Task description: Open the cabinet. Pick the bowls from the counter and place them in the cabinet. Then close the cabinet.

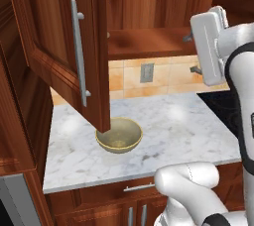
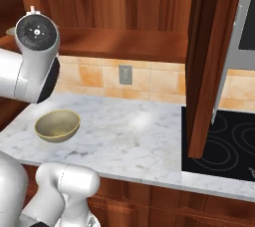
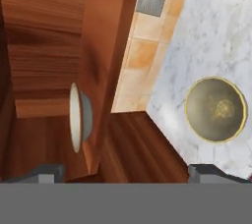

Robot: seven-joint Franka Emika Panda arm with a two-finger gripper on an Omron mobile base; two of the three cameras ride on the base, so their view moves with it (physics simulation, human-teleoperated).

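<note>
The cabinet stands open, its left door (image 1: 59, 46) and right door (image 2: 211, 56) both swung outward, the wooden shelf (image 1: 149, 41) holding a bowl. My gripper (image 1: 191, 54) is open at shelf height, with nothing between its fingertips (image 3: 47, 174). One bowl (image 3: 78, 117) rests on the shelf (image 3: 106, 70), seen edge-on just ahead of the gripper (image 3: 127, 173). A deep olive-tan bowl (image 1: 119, 135) with a yellow rim sits upright on the counter (image 1: 173, 126), partly under the left door's lower corner. This counter bowl (image 2: 58, 125) lies well below my hand and shows as a round bowl (image 3: 215, 109) from above.
A black stovetop (image 2: 224, 141) adjoins the counter (image 2: 139, 131) on the right. A grey wall outlet (image 1: 146, 73) sits in the tan tile backsplash. The open left door's long silver handle (image 1: 78, 59) hangs over the counter's left part. Lower cabinets (image 1: 139, 205) run beneath.
</note>
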